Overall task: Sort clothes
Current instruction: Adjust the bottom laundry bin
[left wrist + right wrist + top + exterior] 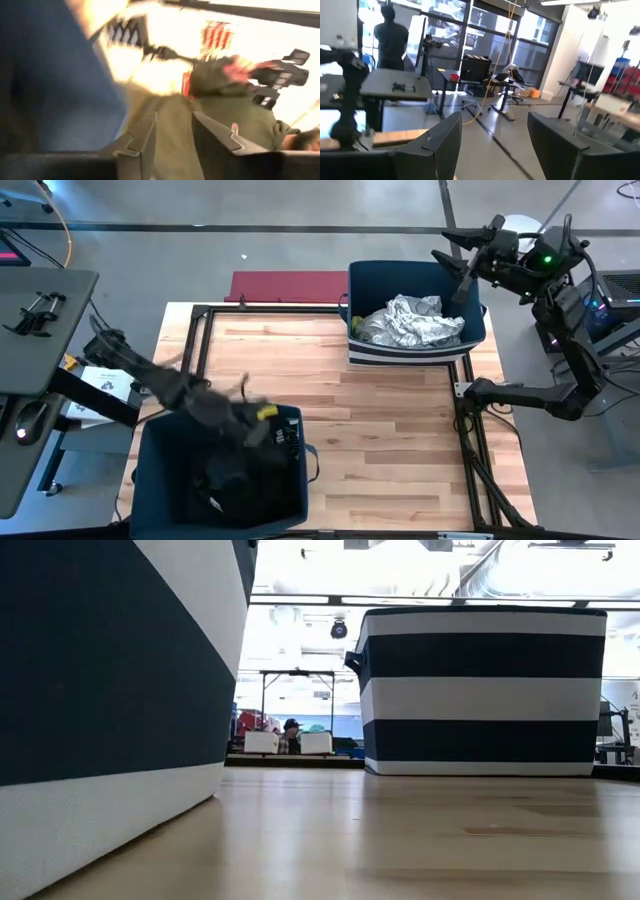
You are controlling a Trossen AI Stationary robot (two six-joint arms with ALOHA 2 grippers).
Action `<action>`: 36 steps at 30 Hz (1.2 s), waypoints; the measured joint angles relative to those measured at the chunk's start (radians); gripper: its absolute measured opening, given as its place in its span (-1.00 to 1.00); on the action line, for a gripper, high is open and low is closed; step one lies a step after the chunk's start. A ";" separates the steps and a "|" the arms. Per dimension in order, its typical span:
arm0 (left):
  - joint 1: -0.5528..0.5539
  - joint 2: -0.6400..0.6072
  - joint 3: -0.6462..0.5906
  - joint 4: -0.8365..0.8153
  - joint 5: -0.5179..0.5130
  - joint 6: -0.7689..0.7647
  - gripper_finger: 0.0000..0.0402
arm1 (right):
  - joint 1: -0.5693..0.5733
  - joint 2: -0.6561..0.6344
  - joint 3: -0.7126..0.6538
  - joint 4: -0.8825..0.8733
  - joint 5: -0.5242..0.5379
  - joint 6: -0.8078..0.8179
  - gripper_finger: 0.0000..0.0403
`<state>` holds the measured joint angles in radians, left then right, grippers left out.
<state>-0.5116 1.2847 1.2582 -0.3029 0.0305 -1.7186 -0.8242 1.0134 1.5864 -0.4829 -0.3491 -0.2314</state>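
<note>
While the left claw (262,423) overhangs the near bin's rim (215,424), wood lies bare.

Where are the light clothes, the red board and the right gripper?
Light clothes (415,321): high view, middle of the crumpled heap in the far bin.
Red board (286,285): high view, centre of its flat top.
Right gripper (462,252): high view, midway between its open fingertips.

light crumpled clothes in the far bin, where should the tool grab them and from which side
Probably from straight above. The light clothes lie crumpled in the open-topped far bin, whose walls block any sideways approach. Pinch a raised fold near the top of the heap. The right tool, open, hangs over that bin's far right corner, closest to it.
</note>
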 joint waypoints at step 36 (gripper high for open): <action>0.268 -0.061 -0.165 -0.763 0.269 0.610 -1.00 | 0.000 -0.124 0.000 0.015 0.001 0.407 0.07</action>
<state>-0.2435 1.2236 1.0935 -1.0655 0.2991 -1.1081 -0.8242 0.8898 1.5864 -0.4683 -0.3484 0.1757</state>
